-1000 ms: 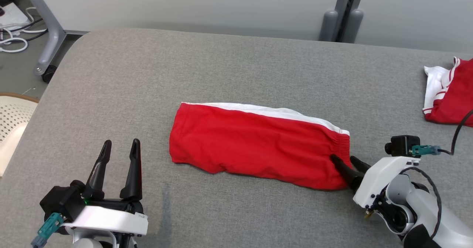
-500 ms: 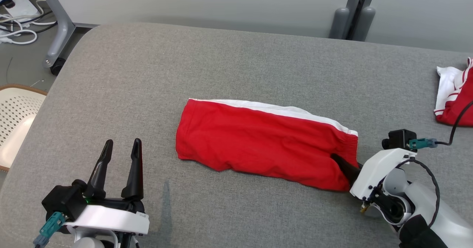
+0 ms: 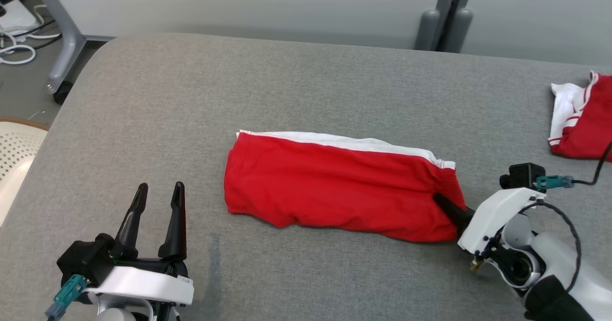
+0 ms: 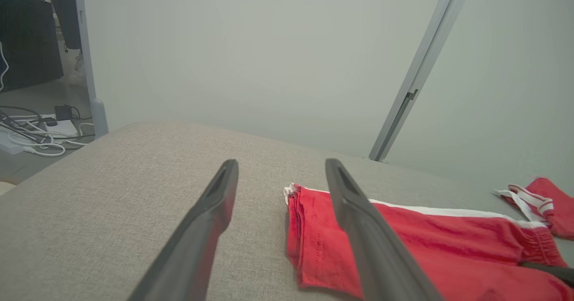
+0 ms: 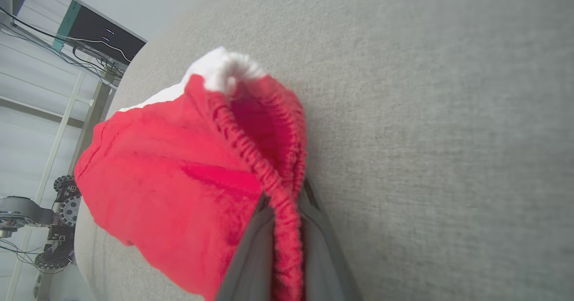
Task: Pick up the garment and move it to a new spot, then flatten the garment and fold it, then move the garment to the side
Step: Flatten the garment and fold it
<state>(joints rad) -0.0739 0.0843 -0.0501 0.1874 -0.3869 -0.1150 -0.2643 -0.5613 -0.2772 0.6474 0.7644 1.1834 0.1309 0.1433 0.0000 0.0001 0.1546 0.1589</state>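
The garment [image 3: 334, 187] is a pair of red shorts with a white side stripe, folded into a long strip across the middle of the grey table [image 3: 306, 86]. My right gripper [image 3: 447, 206] is shut on the elastic waistband at the strip's right end. The right wrist view has that red waistband [image 5: 282, 202] pinched between the two fingers [image 5: 249, 247]. My left gripper [image 3: 155, 213] stands open at the lower left, apart from the garment. In the left wrist view its fingers [image 4: 358, 215] frame the garment's left end [image 4: 314, 229], which lies just beyond them.
A second red and white garment [image 3: 581, 117] lies at the table's far right edge. A pale perforated chair [image 3: 14, 153] stands off the table's left side. Cables and a wheeled stand leg [image 3: 60, 38] are on the floor at the upper left.
My right gripper has gone from open to shut on the garment's waistband. The head camera has swayed a little. The left gripper has stayed open in place.
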